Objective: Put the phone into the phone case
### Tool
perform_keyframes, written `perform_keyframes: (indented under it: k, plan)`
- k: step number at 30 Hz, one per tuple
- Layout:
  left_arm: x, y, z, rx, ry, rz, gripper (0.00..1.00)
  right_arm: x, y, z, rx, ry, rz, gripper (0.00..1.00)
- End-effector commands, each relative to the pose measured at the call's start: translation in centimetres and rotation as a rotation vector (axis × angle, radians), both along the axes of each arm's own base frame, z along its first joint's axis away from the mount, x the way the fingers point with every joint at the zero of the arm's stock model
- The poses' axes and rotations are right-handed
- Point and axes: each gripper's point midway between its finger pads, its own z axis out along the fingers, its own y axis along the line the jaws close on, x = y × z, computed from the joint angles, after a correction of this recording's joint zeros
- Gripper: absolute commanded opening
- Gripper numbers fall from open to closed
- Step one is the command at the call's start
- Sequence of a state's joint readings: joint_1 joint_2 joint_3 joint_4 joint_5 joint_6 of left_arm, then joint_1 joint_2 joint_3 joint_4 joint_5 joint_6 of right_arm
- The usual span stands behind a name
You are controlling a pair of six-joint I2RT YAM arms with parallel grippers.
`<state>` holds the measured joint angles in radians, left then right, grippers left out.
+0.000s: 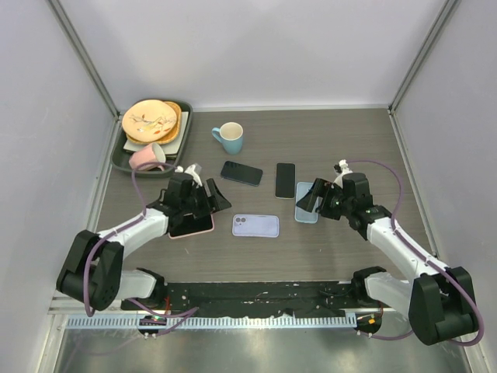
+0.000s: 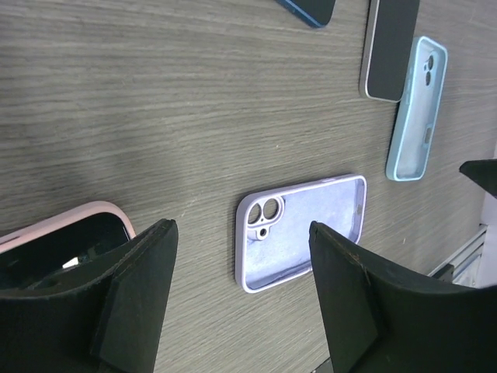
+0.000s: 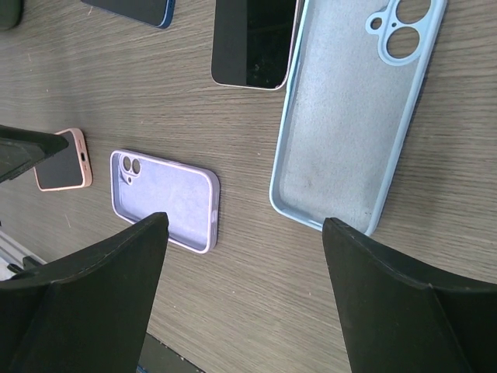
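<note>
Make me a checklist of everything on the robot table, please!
Surface: wooden table, grey-brown grain.
Job's things: lilac case and blue case, both empty; dark blue phone and black phone, both bare; pink-cased phone.
Clutter: tray holding plates and a pink cup; blue mug beside it.
Claws: left claw open, empty; right claw open, empty.
Cables: left purple cable and right purple cable, one along each arm.
Surroundings: white walls.

Top view high behind arms, looking down on whole counter [image 1: 326, 132], wrist views low behind left tool [image 2: 241, 229] and right tool [image 3: 245, 221], both sharing lilac case [image 3: 165, 200] between tools
</note>
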<state>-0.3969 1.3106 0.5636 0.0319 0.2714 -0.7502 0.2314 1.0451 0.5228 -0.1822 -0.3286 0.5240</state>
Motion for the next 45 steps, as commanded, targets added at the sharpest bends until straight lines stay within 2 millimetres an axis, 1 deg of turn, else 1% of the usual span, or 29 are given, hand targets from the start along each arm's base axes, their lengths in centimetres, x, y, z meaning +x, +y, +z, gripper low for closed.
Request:
perform_keyframes:
  k: [1,4,5,7,9,10,12,13,16,18,19,21,22,23,24,25,26,27,29,30,32,33,34,36,37,38,40,41,45]
  plan:
    - [1.7,0.0,2.9,-0.040,-0.102,-0.026,0.72,1.4,0.6,1.2,0.026,-0.074,0.024,0.86]
    - [2.4,1.0,2.7,-0.003,-0.089,-0.021,0.71,2.2,1.1,1.2,0.035,-0.073,0.044,0.86]
    - [2.9,1.1,3.1,0.005,-0.104,-0.026,0.71,2.5,1.3,0.9,0.038,-0.060,0.047,0.85]
    - [3.6,1.6,2.6,0.006,-0.083,-0.020,0.71,3.3,1.9,1.8,0.061,-0.079,0.065,0.85]
    - [4.5,1.7,3.1,-0.009,-0.087,-0.020,0.71,3.8,2.4,1.6,0.065,-0.065,0.071,0.85]
    - [4.8,1.7,3.1,-0.011,-0.082,-0.021,0.71,4.3,2.9,2.3,0.068,-0.081,0.079,0.84]
    - [5.9,1.7,3.3,-0.014,-0.082,-0.017,0.71,4.9,3.5,2.4,0.062,-0.082,0.087,0.84]
    - [6.7,1.6,3.8,-0.018,-0.094,-0.016,0.71,5.5,4.1,2.5,0.056,-0.083,0.095,0.84]
    - [8.0,1.5,3.4,-0.020,-0.078,-0.015,0.71,6.6,5.4,1.9,0.039,-0.062,0.103,0.84]
    - [9.3,1.4,3.2,-0.019,-0.072,-0.009,0.71,7.5,7.0,2.3,0.036,-0.093,0.125,0.84]
    - [10.2,1.3,3.8,-0.022,-0.086,-0.002,0.71,8.4,7.7,1.8,0.034,-0.090,0.120,0.84]
    - [10.7,1.5,2.7,-0.012,-0.045,0.008,0.70,9.0,9.0,1.3,0.040,-0.079,0.138,0.82]
    - [11.6,1.4,3.2,-0.011,-0.063,0.003,0.70,10.0,9.6,2.1,0.053,-0.101,0.138,0.82]
    - [12.1,1.7,3.1,0.003,-0.061,0.013,0.70,10.4,10.2,0.8,0.051,-0.068,0.149,0.82]
    - [12.6,2.0,2.5,0.013,-0.050,0.018,0.70,10.8,10.7,0.7,0.054,-0.064,0.154,0.81]
    - [13.5,2.0,3.1,0.018,-0.066,0.015,0.70,11.8,11.4,1.5,0.064,-0.084,0.157,0.81]
    - [13.9,2.2,3.0,0.017,-0.063,0.015,0.70,12.1,11.7,0.2,0.059,-0.050,0.161,0.80]
    - [14.4,2.1,2.8,0.014,-0.059,0.010,0.70,12.6,12.1,0.2,0.064,-0.052,0.163,0.80]
    - [15.5,2.3,2.2,0.008,-0.034,0.013,0.70,13.7,12.8,0.3,0.080,-0.054,0.162,0.79]
    - [15.8,2.2,2.0,-0.001,-0.028,0.005,0.69,14.1,13.1,-0.7,0.078,-0.033,0.163,0.78]
    - [16.8,2.2,1.3,-0.012,-0.019,0.015,0.67,15.0,13.6,-0.6,0.091,-0.032,0.160,0.76]
    - [17.1,2.2,1.0,-0.020,-0.018,0.020,0.67,15.3,13.8,-1.6,0.089,-0.009,0.158,0.76]
    - [17.6,2.1,0.4,-0.034,-0.007,0.014,0.66,15.8,14.1,-1.3,0.096,-0.018,0.156,0.75]
    - [18.0,1.8,-0.1,-0.065,0.012,0.008,0.63,16.3,14.3,-2.2,0.097,0.002,0.151,0.73]
    - [18.5,1.7,-0.1,-0.072,0.010,0.006,0.62,16.4,14.4,-2.6,0.093,0.011,0.151,0.73]
    - [18.4,1.6,-1.2,-0.071,0.038,0.003,0.61,16.5,14.4,-2.9,0.091,0.015,0.151,0.72]
    - [18.8,1.5,-1.4,-0.075,0.048,-0.004,0.59,16.5,14.5,-3.7,0.091,0.033,0.151,0.71]
    - [18.8,1.5,-2.3,-0.071,0.066,-0.005,0.58,16.5,14.6,-4.0,0.092,0.041,0.152,0.70]
    - [19.0,1.8,-3.6,-0.043,0.102,-0.006,0.56,16.3,14.7,-4.9,0.096,0.062,0.161,0.66]
